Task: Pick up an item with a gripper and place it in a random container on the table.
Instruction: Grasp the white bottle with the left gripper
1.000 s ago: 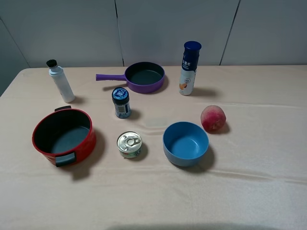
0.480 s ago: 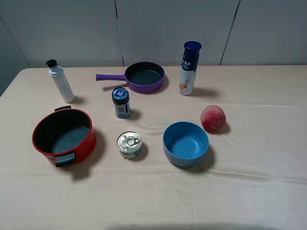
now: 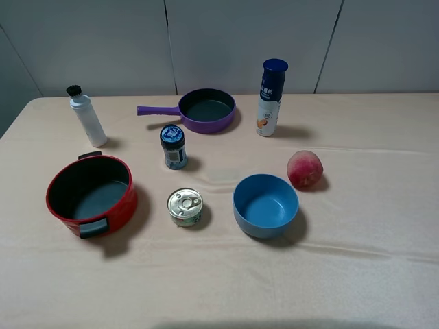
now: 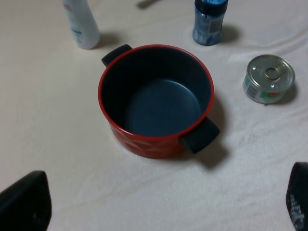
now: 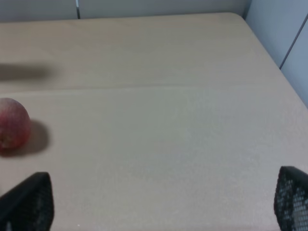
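The slim white bottle with a black ribbed cap stands upright at the back left of the beige table. Its body also shows in the left wrist view, beyond the red pot. The plain blue bowl sits empty near the middle. No arm shows in the exterior view. My left gripper is open and empty, above the table in front of the red pot. My right gripper is open and empty over bare cloth on the right side.
A red pot with black handles stands at the left. A purple frying pan and a tall white bottle with a blue cap stand at the back. A blue-lidded jar, a tin can and a peach surround the bowl.
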### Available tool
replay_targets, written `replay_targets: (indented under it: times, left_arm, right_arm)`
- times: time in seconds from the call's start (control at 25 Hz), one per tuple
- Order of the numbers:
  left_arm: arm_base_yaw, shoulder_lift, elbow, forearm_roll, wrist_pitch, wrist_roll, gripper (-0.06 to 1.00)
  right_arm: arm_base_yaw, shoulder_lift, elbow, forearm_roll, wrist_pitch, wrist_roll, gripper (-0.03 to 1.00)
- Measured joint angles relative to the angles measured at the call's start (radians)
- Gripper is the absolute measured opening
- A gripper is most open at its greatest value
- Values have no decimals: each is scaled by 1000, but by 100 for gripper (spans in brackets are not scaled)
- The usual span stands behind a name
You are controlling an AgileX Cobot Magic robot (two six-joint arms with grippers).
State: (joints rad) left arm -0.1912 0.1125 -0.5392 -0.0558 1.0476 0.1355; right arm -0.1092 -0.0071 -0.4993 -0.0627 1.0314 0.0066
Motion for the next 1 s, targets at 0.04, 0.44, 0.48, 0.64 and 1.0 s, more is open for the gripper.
replay_targets:
  times: [0.04,0.44,0.48,0.64,1.0]
  left_arm:
    - [0,32,-13,0,-1,0,99]
    - [0,344,-131,0,-96,0,99]
    - [0,377,-148,1,-102,0,99]
    - [0,503,-213,8,-134,0,99]
    - [0,742,-325,81,-182,0,99]
  right_arm:
    - [0,0,0,0,0,0,69]
    - [0,0,0,0,0,0,69]
    - [0,0,0,0,0,0,69]
    - [0,0,0,0,0,0,69]
    - [0,0,0,0,0,0,69]
